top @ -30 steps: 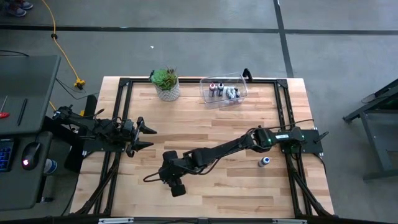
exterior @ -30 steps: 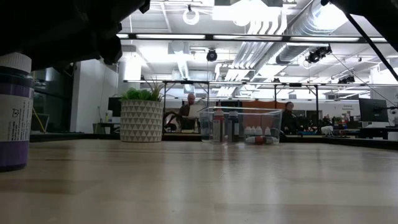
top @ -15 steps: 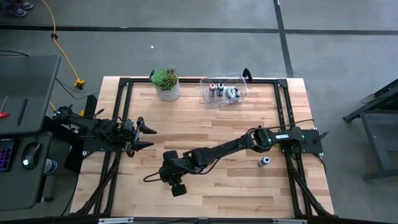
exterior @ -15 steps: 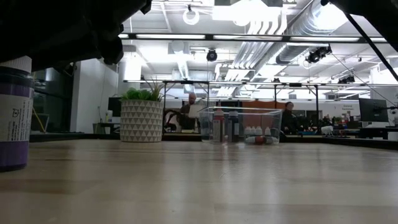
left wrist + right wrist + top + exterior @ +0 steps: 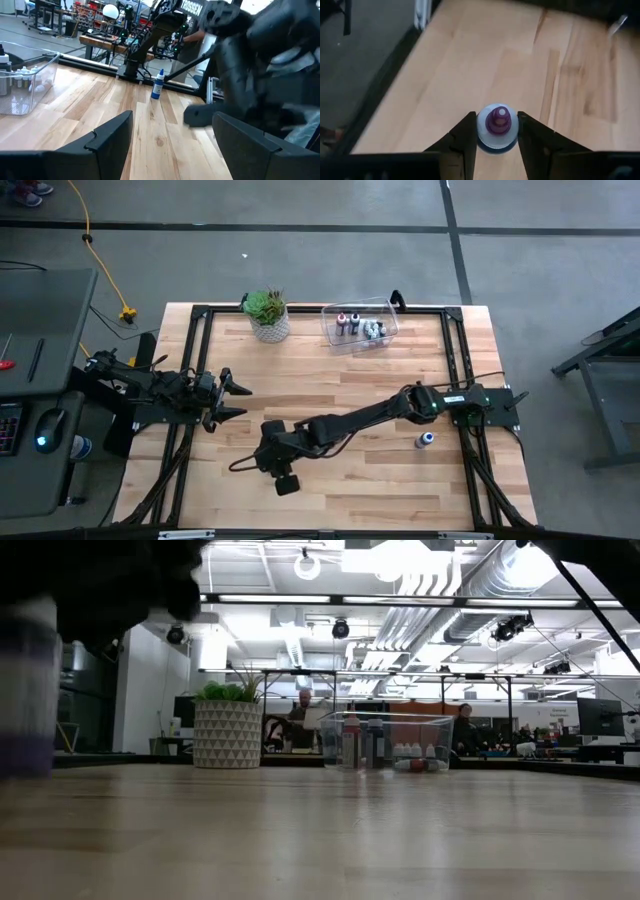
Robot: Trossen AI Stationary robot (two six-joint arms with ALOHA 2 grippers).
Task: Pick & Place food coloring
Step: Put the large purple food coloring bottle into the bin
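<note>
Lifted slightly since before, right hand [image 5: 496, 137] grips purple-topped bottle [image 5: 497, 125] near table's front edge [image 5: 330, 529].

Grey concrete floor [image 5: 300, 260] crossed by dark seam lines. Yellow cable [image 5: 100, 260] trailing across it. Grey desk [image 5: 40, 370] beside table. Beyond: high open ceiling, white ducts [image 5: 430, 570], hanging lamps [image 5: 307, 562], workbenches [image 5: 480, 680], seated people [image 5: 463, 725], monitor [image 5: 600, 717].

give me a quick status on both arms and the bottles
Right gripper jaws shut on a purple-topped bottle, near front edge of the table. Left gripper open, idle at left side. One blue-capped bottle loose; others in clear bin. Nothing obstructing.
</note>
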